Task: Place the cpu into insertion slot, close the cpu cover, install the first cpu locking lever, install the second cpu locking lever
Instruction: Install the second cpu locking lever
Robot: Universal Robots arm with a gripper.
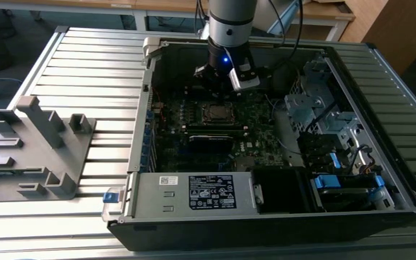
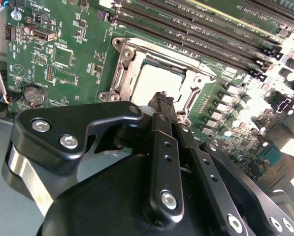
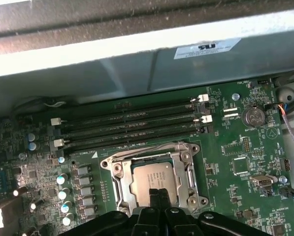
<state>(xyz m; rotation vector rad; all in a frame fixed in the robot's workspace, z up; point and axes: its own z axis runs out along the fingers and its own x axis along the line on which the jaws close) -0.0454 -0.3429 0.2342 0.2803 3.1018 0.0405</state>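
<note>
While its fingers press together, the hand point(image 2: 164, 100) hovers over the cpu point(image 3: 154, 178) — holding nothing.

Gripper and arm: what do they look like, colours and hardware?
The arm is a silver-grey tube with a black wrist section, a small blue light and black cables. The gripper is matte black, with jointed linkage bars fixed by silver screws and narrow black fingers.

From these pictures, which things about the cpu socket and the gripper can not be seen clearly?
- In both wrist views, the gripper covers the near edge of the cpu.
- Whether the cpu cover is fully locked: the levers are too thin to follow.
- In the exterior view, the arm hides the case behind it; the socket is too small for detail.
</note>
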